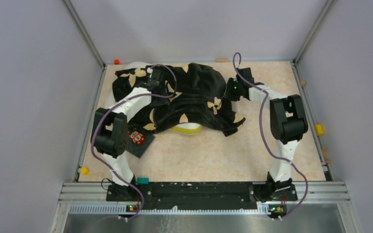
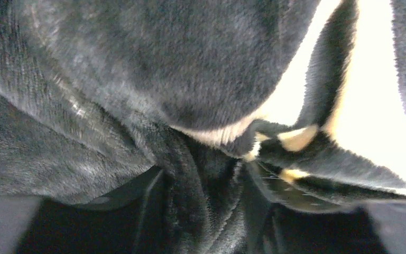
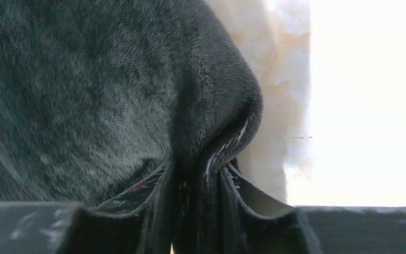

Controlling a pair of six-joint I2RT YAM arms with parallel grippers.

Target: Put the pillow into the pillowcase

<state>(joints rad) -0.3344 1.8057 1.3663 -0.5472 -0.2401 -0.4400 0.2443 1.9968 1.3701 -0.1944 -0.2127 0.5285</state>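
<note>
The black pillowcase (image 1: 194,94) with cream flower motifs lies bunched over the pillow at the table's far middle. The pillow shows as a white bulge at the far left (image 1: 135,64) and a yellow-banded edge (image 1: 186,129) poking out at the front. My left gripper (image 1: 161,80) is closing on a fold of the pillowcase (image 2: 206,201) at its left side. My right gripper (image 1: 231,89) is closing on a fold of the pillowcase (image 3: 198,190) at its right side. Black fabric fills much of both wrist views.
A small dark owl-picture card (image 1: 138,139) lies by the left arm. Small coloured blocks sit at the edges: red (image 1: 116,61), yellow (image 1: 84,170), yellow (image 1: 319,129), teal (image 1: 142,180). Grey enclosure walls surround the marbled table (image 1: 223,155).
</note>
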